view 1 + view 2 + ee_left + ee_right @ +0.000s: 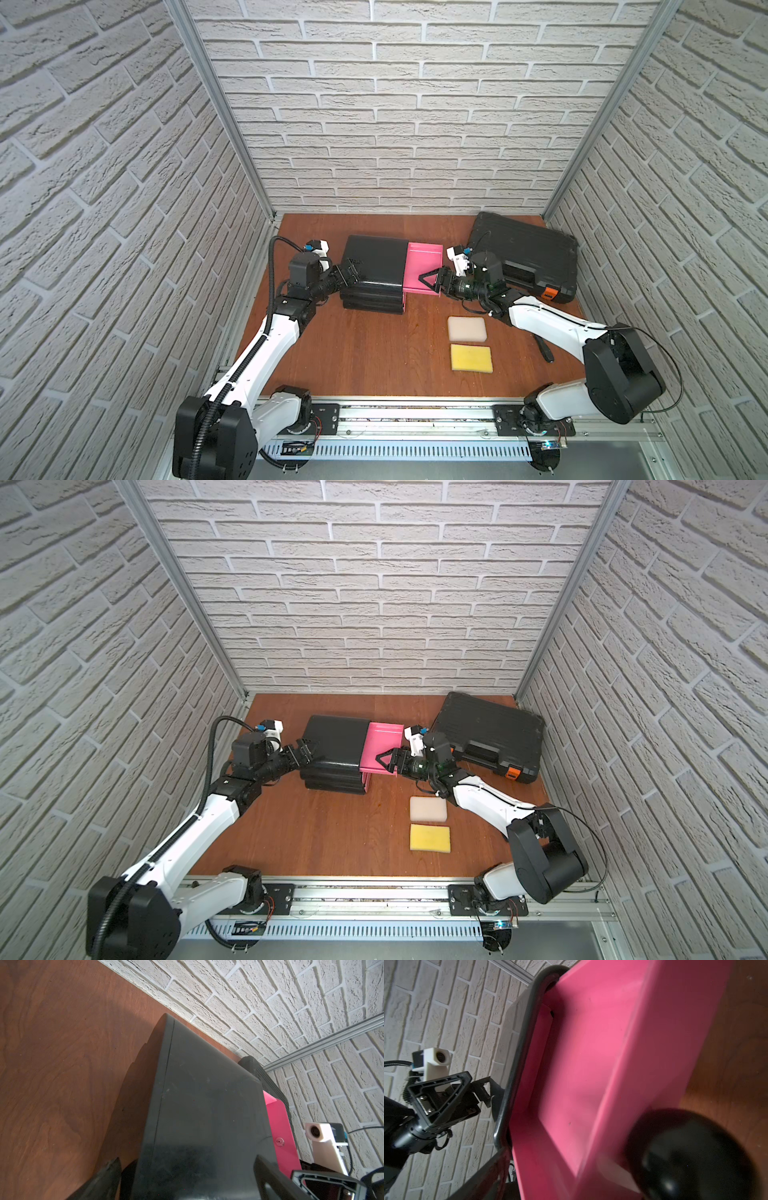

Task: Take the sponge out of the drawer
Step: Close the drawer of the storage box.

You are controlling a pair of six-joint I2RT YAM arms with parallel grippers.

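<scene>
Drawer point(420, 261) open, looks empty. White sponge point(467, 329), yellow sponge point(471, 358) flat on surface point(353, 353) nearby. Likely light, soft; pinch across narrow width. Left hand point(350, 272) spread at cabinet point(376, 257); right hand point(430, 282) spread at drawer front.

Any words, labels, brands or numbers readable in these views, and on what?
No text can be read anywhere.
Black drawer unit: no marking visible.
Pink drawer: plain, no print.
Black tool case: no legible brand; orange latch unmarked.
Small module below the base rail: markings too small to read.
</scene>
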